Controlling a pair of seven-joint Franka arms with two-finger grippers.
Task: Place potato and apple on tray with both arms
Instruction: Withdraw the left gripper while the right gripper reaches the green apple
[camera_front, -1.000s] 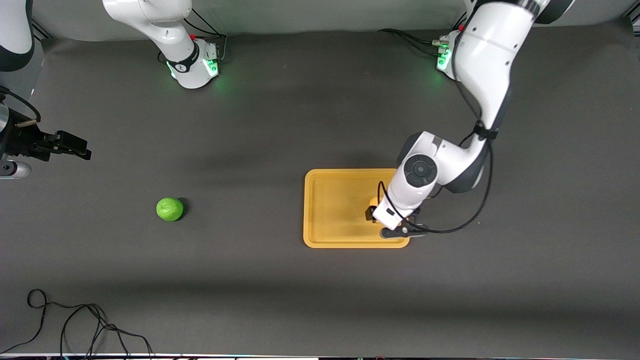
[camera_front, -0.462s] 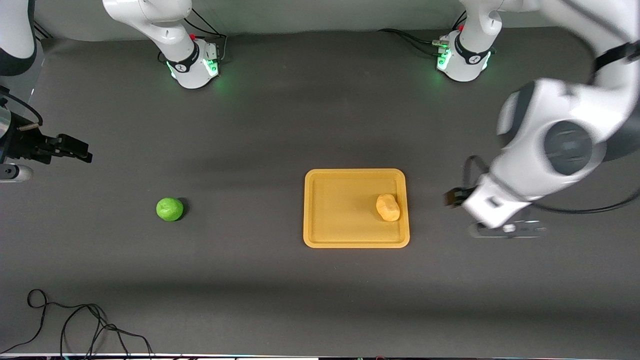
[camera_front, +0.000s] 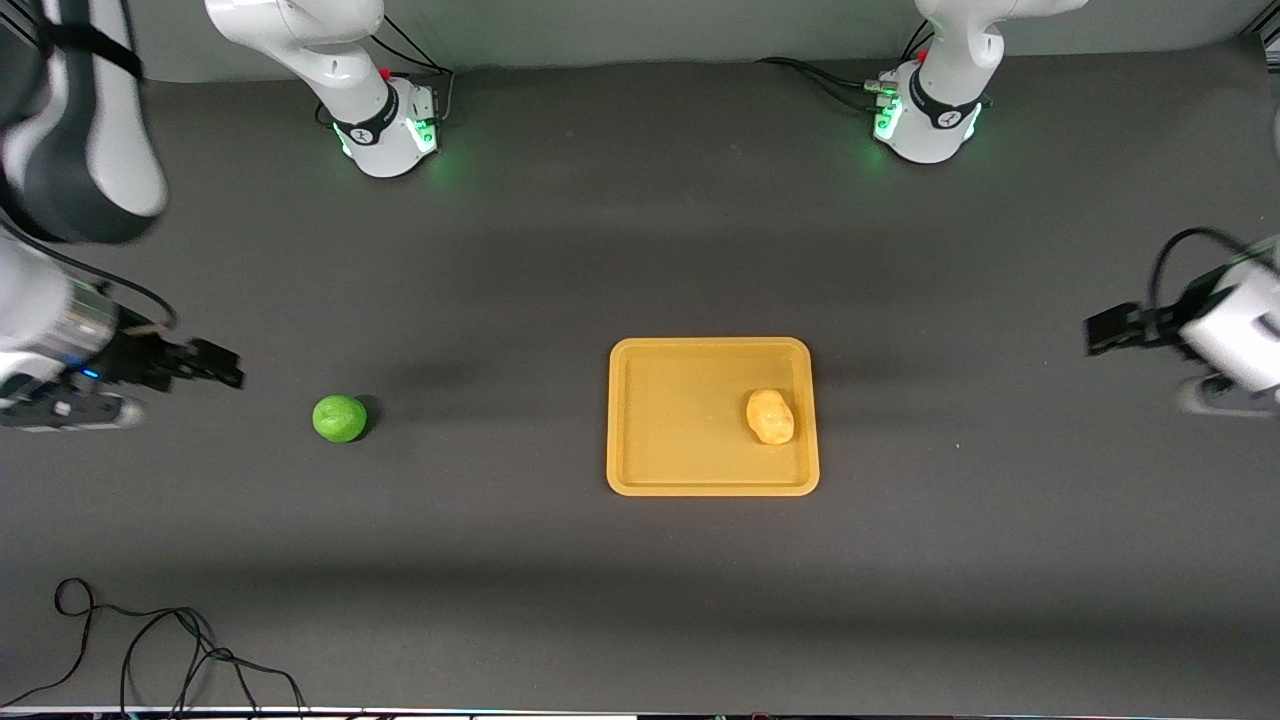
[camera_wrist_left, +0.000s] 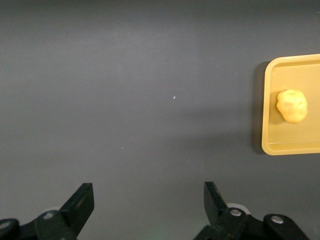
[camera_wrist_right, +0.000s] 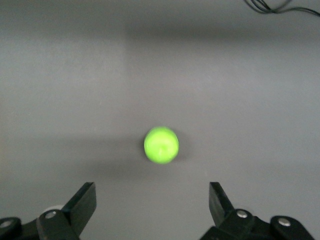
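The yellow-orange potato (camera_front: 770, 416) lies on the yellow-orange tray (camera_front: 660, 420), near the tray's rim toward the left arm's end; both show in the left wrist view, potato (camera_wrist_left: 291, 105) and tray (camera_wrist_left: 270, 100). The green apple (camera_front: 339, 418) sits on the dark mat toward the right arm's end and shows in the right wrist view (camera_wrist_right: 161, 144). My left gripper (camera_front: 1108, 329) is open and empty, over bare mat well clear of the tray; its jaws (camera_wrist_left: 148, 200) stand wide apart. My right gripper (camera_front: 215, 365) is open and empty, over the mat beside the apple; its jaws (camera_wrist_right: 152, 200) stand wide apart.
Both arm bases (camera_front: 385, 130) (camera_front: 925, 120) glow green along the table's edge away from the front camera. A loose black cable (camera_front: 150, 650) lies on the mat near the front camera at the right arm's end. The mat's edge runs along the bases.
The left gripper let go of the potato on the tray, then swung away toward its own end of the table. The right gripper moved closer to the apple.
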